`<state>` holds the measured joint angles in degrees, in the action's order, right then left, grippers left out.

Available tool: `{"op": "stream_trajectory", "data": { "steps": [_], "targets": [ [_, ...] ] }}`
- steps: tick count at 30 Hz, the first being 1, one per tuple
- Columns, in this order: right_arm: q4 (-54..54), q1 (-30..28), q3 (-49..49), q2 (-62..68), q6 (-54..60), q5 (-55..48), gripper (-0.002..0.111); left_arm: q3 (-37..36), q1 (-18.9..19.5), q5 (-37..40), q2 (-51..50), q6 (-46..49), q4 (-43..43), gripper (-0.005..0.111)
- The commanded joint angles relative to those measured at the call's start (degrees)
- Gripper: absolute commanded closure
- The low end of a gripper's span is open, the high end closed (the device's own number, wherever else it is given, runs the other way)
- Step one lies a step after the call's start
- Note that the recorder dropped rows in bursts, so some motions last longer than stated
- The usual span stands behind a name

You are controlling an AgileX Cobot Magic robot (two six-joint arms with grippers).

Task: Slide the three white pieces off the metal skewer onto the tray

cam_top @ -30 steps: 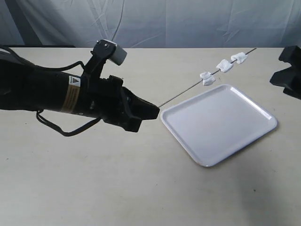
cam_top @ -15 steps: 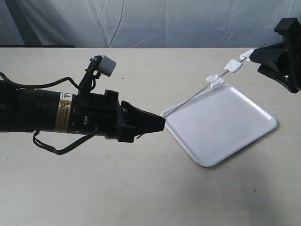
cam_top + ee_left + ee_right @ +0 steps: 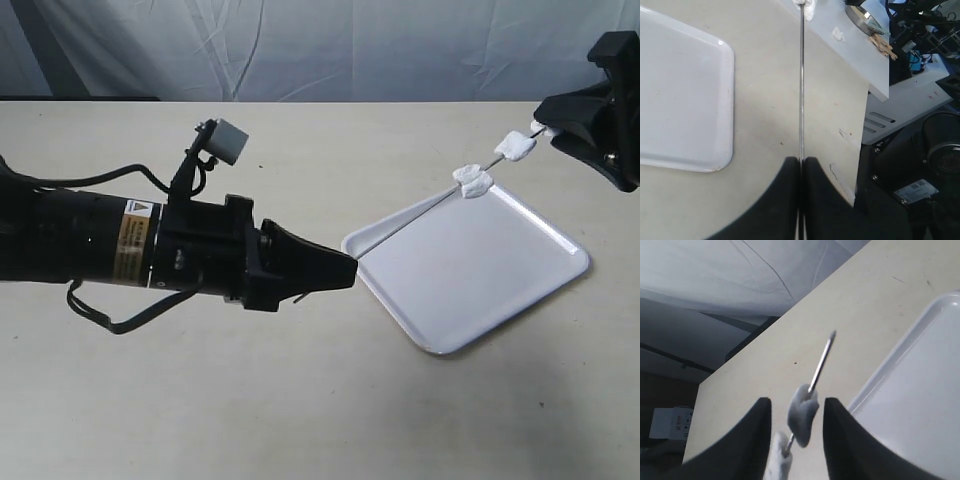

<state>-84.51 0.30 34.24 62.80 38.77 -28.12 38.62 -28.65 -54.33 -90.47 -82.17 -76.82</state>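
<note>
Above the far edge of the flat, glossy white rectangular tray [image 3: 470,270], the thin dark grey metal skewer [image 3: 410,218] slants upward from the left gripper [image 3: 345,268], whose black fingers are pressed together on its near end. The three small soft white lumps [image 3: 517,146] are all threaded on its upper stretch, and the lowest lump [image 3: 472,182] shows against the tray's far rim. Over the last second the left arm has shifted the rod only slightly, keeping the lumps near the tray's far edge. The right gripper [image 3: 797,402] has come in from the side. Its spread fingers now straddle the rod with the end lump [image 3: 802,417] between them, unpinched. Nothing has been stripped yet, but both arms look placed to begin.
</note>
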Motion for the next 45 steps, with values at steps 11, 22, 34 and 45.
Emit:
{"op": "stream_trajectory", "data": {
  "steps": [11,22,34,45],
  "targets": [
    [-1.9,-0.3,-0.2,0.1,1.7,0.5,0.109,-0.4,0.1,-0.9,0.4,-0.2,0.2,0.107],
    [-1.9,-0.3,-0.2,0.1,1.7,2.0,0.109,-0.4,0.1,-0.3,0.4,-1.9,-4.8,0.107],
    [-1.9,-0.3,-0.2,0.1,1.7,5.6,0.109,-0.4,0.1,1.1,0.4,-4.7,-10.0,0.107],
    [-1.8,-0.3,-0.2,0.1,1.7,10.0,0.109,-0.4,0.1,2.0,0.4,-7.6,-13.3,0.107]
  ]
}}
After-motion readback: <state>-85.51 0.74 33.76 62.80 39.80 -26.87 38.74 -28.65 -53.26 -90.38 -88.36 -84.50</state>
